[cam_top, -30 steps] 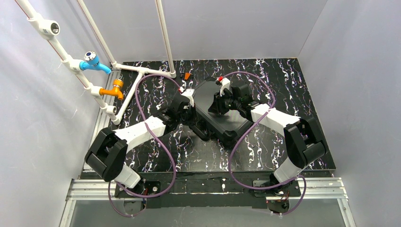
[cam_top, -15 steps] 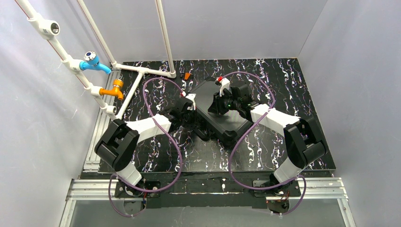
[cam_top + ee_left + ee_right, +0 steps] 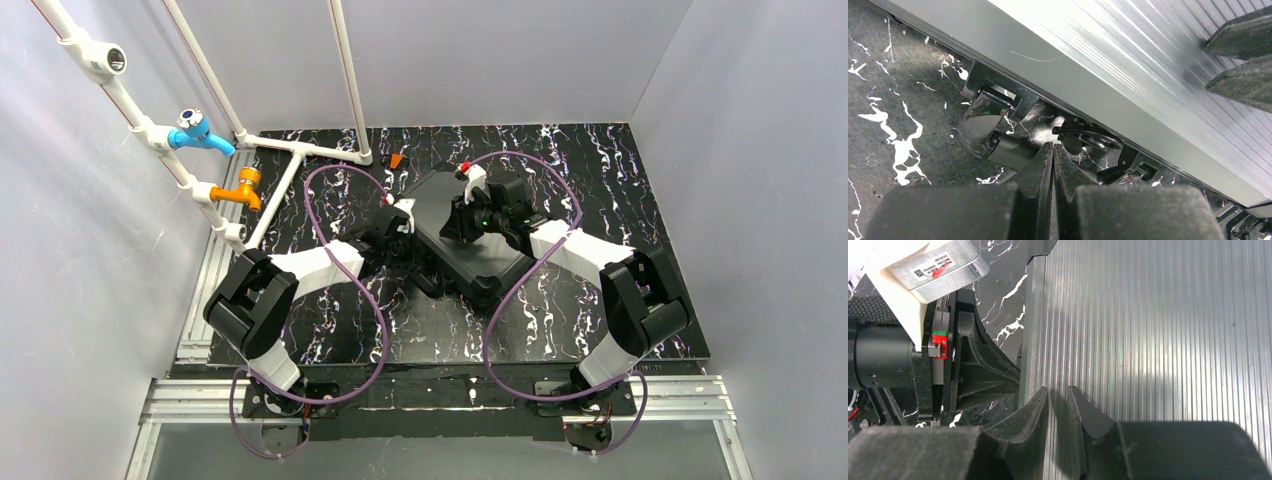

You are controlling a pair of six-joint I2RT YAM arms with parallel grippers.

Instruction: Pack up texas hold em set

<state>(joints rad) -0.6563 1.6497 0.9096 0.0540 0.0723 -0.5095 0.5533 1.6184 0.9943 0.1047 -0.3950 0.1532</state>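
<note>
The black case [image 3: 478, 255] lies closed in the middle of the table. In the wrist views its lid is ribbed grey metal [image 3: 1158, 325]. My left gripper [image 3: 403, 222] is shut and empty, low at the case's left side. Its tips [image 3: 1053, 146] are just in front of the case's chrome latch [image 3: 990, 110] and carry handle [image 3: 1088, 137]. My right gripper [image 3: 462, 214] rests over the lid near its left edge [image 3: 1058, 390], jaws nearly together with nothing between them. No chip stacks show.
A small orange piece [image 3: 397, 160] lies on the table behind the case. A white pipe frame [image 3: 290, 150] with a blue valve [image 3: 190, 128] and an orange valve [image 3: 243, 187] stands at the back left. Grey walls enclose the table.
My left arm has folded, its elbow drawn in and to the right, with the gripper staying low at the case's left side. The right arm and the case have not moved.
</note>
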